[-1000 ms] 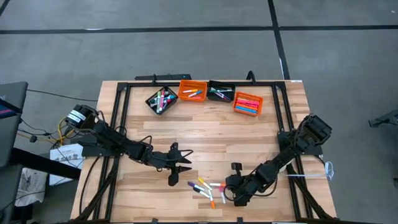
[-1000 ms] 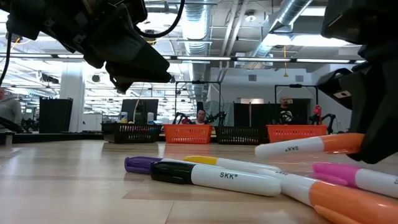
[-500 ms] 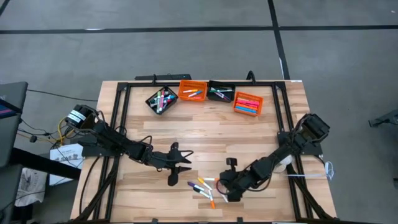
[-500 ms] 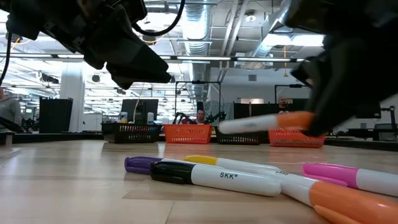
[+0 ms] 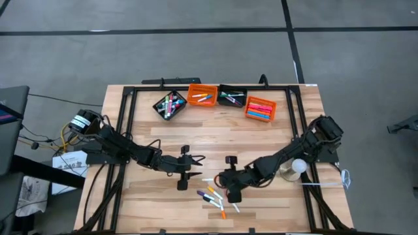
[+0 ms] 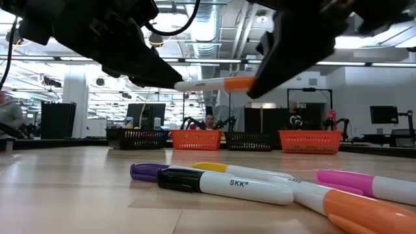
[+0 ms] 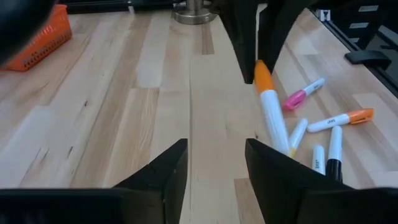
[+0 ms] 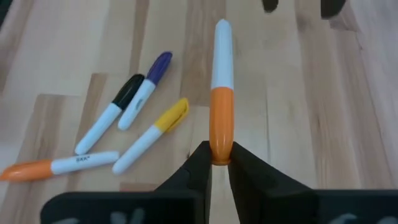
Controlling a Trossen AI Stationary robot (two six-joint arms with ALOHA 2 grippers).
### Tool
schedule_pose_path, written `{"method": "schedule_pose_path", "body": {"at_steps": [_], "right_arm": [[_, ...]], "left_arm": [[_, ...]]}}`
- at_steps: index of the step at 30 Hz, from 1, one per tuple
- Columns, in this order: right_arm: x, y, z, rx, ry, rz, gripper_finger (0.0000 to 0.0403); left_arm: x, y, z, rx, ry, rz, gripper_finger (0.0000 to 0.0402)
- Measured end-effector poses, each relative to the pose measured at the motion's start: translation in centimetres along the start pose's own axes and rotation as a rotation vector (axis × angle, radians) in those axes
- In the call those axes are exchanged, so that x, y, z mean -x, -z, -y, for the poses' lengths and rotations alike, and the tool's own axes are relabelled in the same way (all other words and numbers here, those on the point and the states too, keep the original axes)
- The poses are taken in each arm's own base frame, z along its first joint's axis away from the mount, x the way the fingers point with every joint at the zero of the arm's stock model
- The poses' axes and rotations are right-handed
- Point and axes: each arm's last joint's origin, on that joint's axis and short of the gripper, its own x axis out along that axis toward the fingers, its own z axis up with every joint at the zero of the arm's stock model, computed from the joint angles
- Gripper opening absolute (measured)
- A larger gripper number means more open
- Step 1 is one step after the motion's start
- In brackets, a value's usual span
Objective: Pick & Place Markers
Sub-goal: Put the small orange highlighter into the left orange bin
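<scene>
Handover zone, centre of the table, high view.
Your right gripper [image 5: 230,181] is clamped on an orange-capped marker [image 8: 221,93], held off the wood and pointing at the left gripper [image 5: 194,167], whose fingers stand apart just beside its tip. Loose markers [image 5: 214,196] lie lower centre; four bins [image 5: 202,95] sit at the top edge. Bare wood between, open workshop behind.

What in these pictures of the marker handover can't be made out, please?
- High view: the orange-capped marker between the left pincer and right pincer is too small to show contact.
- Low view: the pink marker is cut off by the picture's edge.
- High view: the bins' markers are too small to count.
</scene>
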Motion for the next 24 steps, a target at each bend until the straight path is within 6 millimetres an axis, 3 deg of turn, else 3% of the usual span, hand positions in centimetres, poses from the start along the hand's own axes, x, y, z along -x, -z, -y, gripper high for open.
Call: {"method": "schedule_pose_path", "body": {"at_steps": [6, 11, 24], "right_arm": [[-0.5, -0.6, 2.4, -0.017, -0.009, -0.039, 0.0020], [-0.9, -0.8, 3.9, -0.044, -0.004, -0.055, 0.0035], [-1.3, -1.3, 5.2, -0.051, -0.027, -0.028, 0.0033]], "left_arm": [[0.0, 0.0, 0.0, 0.001, 0.000, 0.002, 0.0168], [0.0, 0.0, 0.0, 0.001, 0.000, 0.003, 0.0168], [-0.7, -0.2, -2.4, 0.051, -0.024, -0.002, 0.0168]]}}
